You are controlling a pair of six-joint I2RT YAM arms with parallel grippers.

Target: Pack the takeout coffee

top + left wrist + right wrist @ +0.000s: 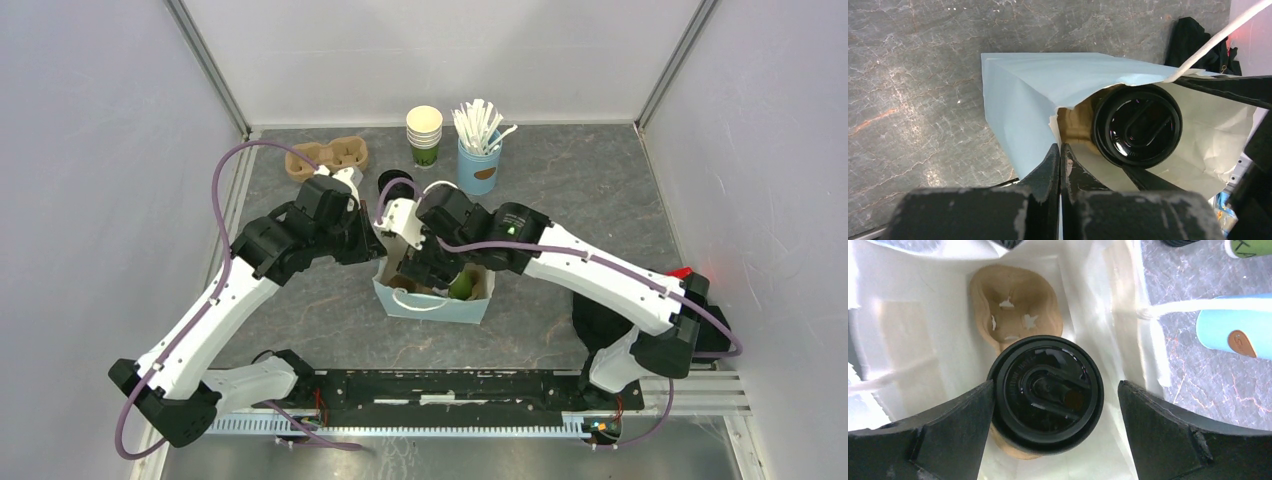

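Pale-blue paper bag (pixel 432 300) stands near the middle of the bench (pixel 580 190), mouth up. I have the left tool (pixel 1060 152) pinched tight on the bag rim, at the 10 o'clock corner in the top view, holding the mouth apart. The right tool (pixel 1056 390) is down inside the bag, spread wider than the black lid (pixel 1045 392). One finger touches the lid edge at 9 o'clock and the other stands clear at 3 o'clock, so I read no grip.

The takeout coffee (pixel 461 288) sits upright in one cell of the pulp carrier (pixel 1013 300) on the bag floor. The free cell is at 12 o'clock of it.

Judgement: cup placed; step in hand is release and exit. To do it well:
- Shift slightly sideways so both fingers clear the lid.
- Lift straight up.
- Avoid the white handle (pixel 1198 305) at 2 o'clock.
- Hold the rim with the left tool until the right is out.
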